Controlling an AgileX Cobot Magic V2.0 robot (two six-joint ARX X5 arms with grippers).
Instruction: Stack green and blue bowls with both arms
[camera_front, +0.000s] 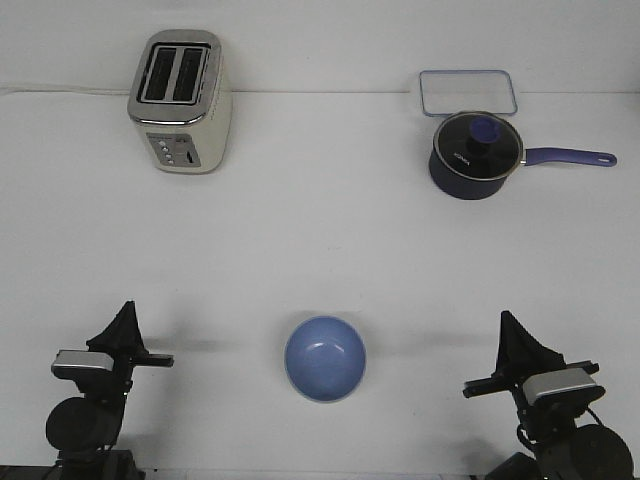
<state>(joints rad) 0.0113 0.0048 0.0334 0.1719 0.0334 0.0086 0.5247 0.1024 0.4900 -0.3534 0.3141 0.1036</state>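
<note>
Both grippers sit low at the near edge of the scene, the left gripper (127, 312) and the right gripper (510, 325) each raising a pointed black tip above a silver-grey block, neither touching or holding anything; from this angle the fingers read as a single dark point, so whether they are parted or pressed together cannot be told. Between the two, roughly midway and a little forward of their bases, the blue bowl (325, 358) stands upright and alone on the white table (320, 240), its hollow facing up, well apart from either gripper. Only this one bowl can be made out as a separate thing; whether a second sits beneath it cannot be told. Far beyond the left gripper, near the table's back edge, stands a cream and silver toaster (181, 101). Far beyond the right gripper rests a dark blue lidded saucepan (475, 155), its long handle pointing away to the right, with a clear rectangular container (467, 92) just behind it against the pale wall.
</note>
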